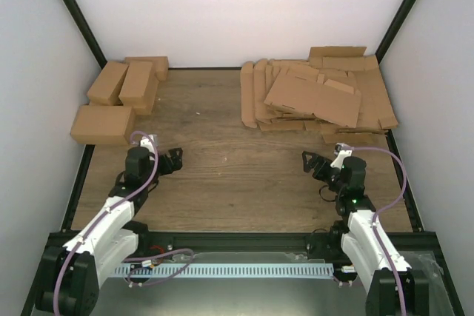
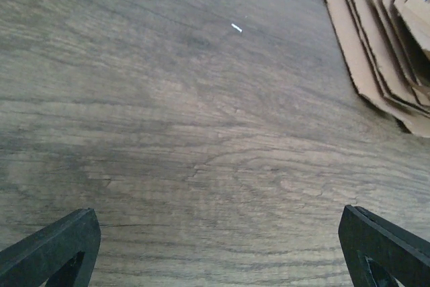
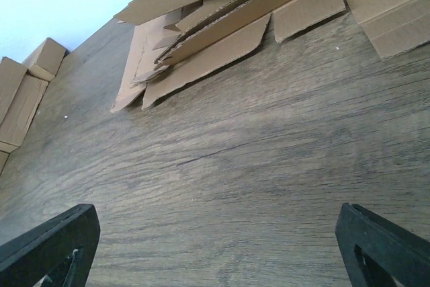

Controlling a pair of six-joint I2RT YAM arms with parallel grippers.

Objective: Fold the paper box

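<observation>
The paper box [image 1: 315, 99] lay atop the stack [image 1: 255, 98] at upper right, long axis roughly across the frame. The right end effector [image 1: 314, 165], wide and empty, sat nearer than the left end effector [image 1: 175, 161], equally wide.

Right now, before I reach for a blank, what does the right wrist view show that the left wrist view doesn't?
Only the right wrist view: the folded cartons at the picture's left edge, and the right gripper, open over bare wood. Only the left wrist view: the left gripper, open with nothing between its fingers. Both: the stack of flat cardboard blanks, though the left wrist view catches only one edge of it in its upper right corner, and the wooden table.
</observation>
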